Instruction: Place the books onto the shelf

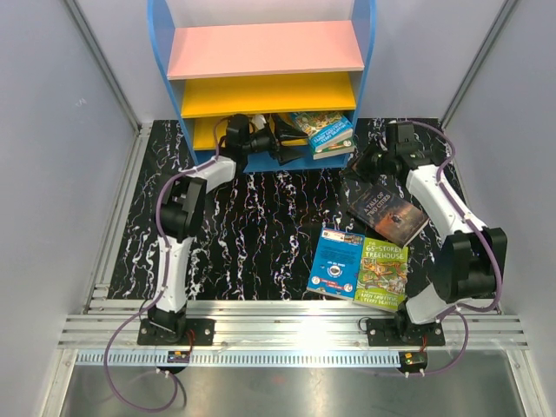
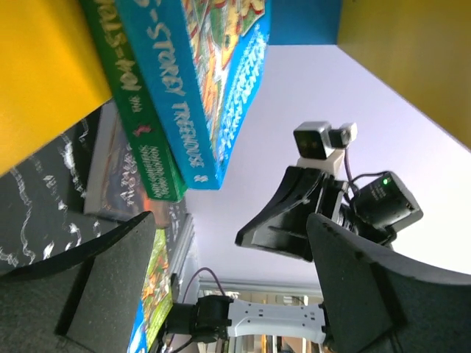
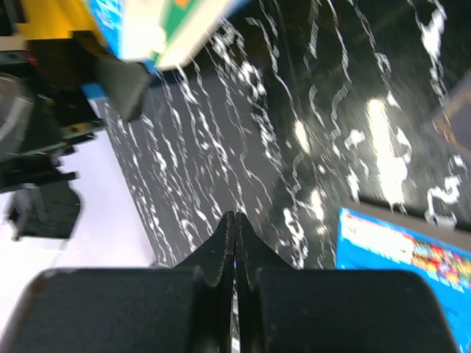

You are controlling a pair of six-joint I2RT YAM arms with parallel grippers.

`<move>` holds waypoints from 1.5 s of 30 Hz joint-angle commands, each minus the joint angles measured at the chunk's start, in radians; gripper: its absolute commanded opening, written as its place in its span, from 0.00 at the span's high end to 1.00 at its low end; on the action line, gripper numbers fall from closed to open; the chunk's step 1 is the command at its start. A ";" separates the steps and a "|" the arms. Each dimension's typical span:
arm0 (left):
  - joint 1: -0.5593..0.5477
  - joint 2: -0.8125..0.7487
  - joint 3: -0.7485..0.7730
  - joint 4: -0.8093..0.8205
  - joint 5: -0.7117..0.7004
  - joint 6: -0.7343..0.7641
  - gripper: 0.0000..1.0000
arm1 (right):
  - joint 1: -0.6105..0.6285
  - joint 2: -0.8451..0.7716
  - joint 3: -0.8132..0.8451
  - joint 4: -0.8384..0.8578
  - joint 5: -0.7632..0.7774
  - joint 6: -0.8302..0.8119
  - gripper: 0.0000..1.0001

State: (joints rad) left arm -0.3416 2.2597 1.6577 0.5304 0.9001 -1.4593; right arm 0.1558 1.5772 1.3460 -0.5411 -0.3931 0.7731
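Note:
The shelf (image 1: 265, 50) stands at the back with a pink top board and yellow boards below. A stack of books (image 1: 324, 133) lies flat in its bottom compartment, with the blue "Storey Treehouse" one (image 2: 199, 88) on a green one (image 2: 140, 125). My left gripper (image 1: 282, 146) reaches into that compartment just left of the stack, open and empty (image 2: 228, 279). On the table lie three more books: a dark one (image 1: 388, 213), a blue one (image 1: 336, 262) and a lime-green one (image 1: 383, 274). My right gripper (image 1: 354, 169) hovers shut and empty (image 3: 235, 220) over the table between shelf and dark book.
Grey walls close in the black marbled table (image 1: 252, 226) on both sides. An aluminium rail (image 1: 287, 326) runs along the near edge by the arm bases. The right arm's wrist and camera (image 2: 324, 198) show close in front of the left gripper.

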 commanded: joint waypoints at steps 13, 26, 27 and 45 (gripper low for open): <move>0.050 -0.549 -0.252 -0.474 -0.086 0.476 0.01 | 0.011 -0.267 -0.160 -0.039 -0.015 -0.035 1.00; -0.056 -0.921 -0.547 -0.674 -0.197 0.543 0.01 | 0.059 -0.270 -0.294 0.047 -0.036 0.000 1.00; -0.062 -0.954 -0.570 -0.675 -0.208 0.548 0.01 | 0.063 -0.260 -0.295 0.059 -0.036 0.002 1.00; -0.068 -1.624 -0.812 -1.196 -0.448 0.573 0.01 | 0.129 0.280 0.021 0.297 0.037 0.107 1.00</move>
State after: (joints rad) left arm -0.4122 0.6712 0.8604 -0.5713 0.5030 -0.9066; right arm 0.2749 1.7966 1.2686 -0.3279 -0.3897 0.8455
